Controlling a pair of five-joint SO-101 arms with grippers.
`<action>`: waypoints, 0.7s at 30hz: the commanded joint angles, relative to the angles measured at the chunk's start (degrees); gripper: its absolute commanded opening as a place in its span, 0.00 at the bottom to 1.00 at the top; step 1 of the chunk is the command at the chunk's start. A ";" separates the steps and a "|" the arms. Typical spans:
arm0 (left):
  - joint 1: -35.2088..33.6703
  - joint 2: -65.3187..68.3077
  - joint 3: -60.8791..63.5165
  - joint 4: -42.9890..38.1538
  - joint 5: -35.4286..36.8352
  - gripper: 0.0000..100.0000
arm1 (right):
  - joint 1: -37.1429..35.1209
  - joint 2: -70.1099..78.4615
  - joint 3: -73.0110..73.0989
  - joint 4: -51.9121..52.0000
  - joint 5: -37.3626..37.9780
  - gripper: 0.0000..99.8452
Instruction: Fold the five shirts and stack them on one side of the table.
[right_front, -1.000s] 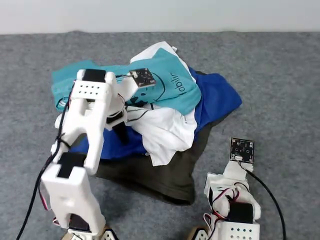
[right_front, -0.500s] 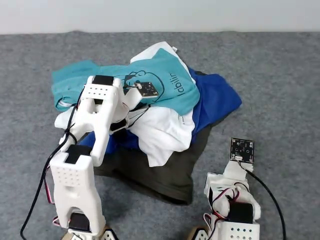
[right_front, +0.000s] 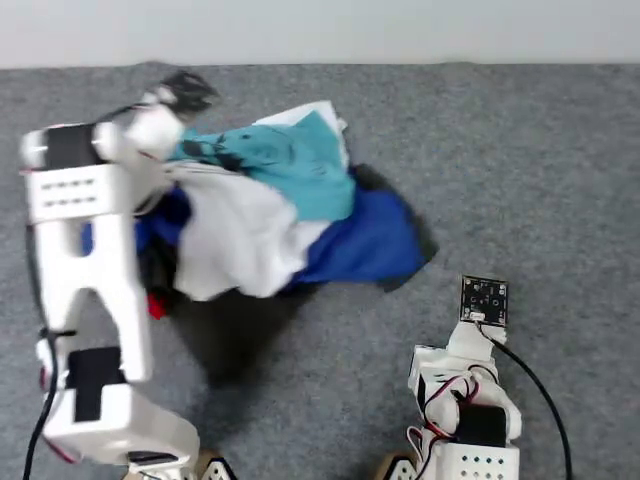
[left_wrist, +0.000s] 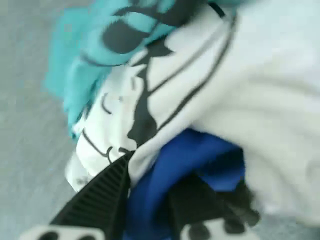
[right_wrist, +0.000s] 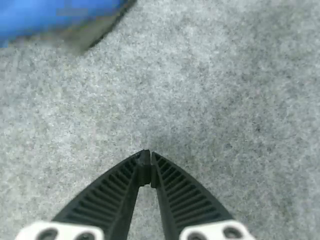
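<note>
Grey felt covers the table (right_front: 540, 150). Status: 0 of 5 shirts folded and no stack begun.

- **Shirts:** They lie in 1 crumpled heap (right_front: 270, 215), well apart from the right arm (right_front: 465, 410), on its left-arm side and farther out from the arm bases.
- **Layers:** 4 can be told apart. The teal shirt (right_front: 295, 160) is on top, the white shirt (right_front: 235, 235) is beneath it, and the blue shirt (right_front: 365, 240) is spread on the side nearest the right arm. A dark olive shirt lies under them.
- **Left gripper (left_wrist: 155, 170):** Clamped on the blue shirt, with its cloth pinched between the fingers.
- **Right gripper (right_wrist: 150, 167):** Tips together on nothing, above bare felt.

By judgement, all 5 cycles remain: separate each shirt, flatten, fold, stack.
</note>
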 joint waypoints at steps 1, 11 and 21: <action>-7.03 -6.59 -3.82 0.26 0.79 0.00 | -0.04 -0.92 0.62 0.31 -0.18 0.01; -31.47 -8.79 -10.51 -9.14 6.77 0.00 | -0.04 -0.92 0.62 0.31 -0.18 0.01; -39.74 -8.18 -18.15 -12.66 10.55 0.00 | -0.04 -0.92 0.62 0.31 -0.18 0.01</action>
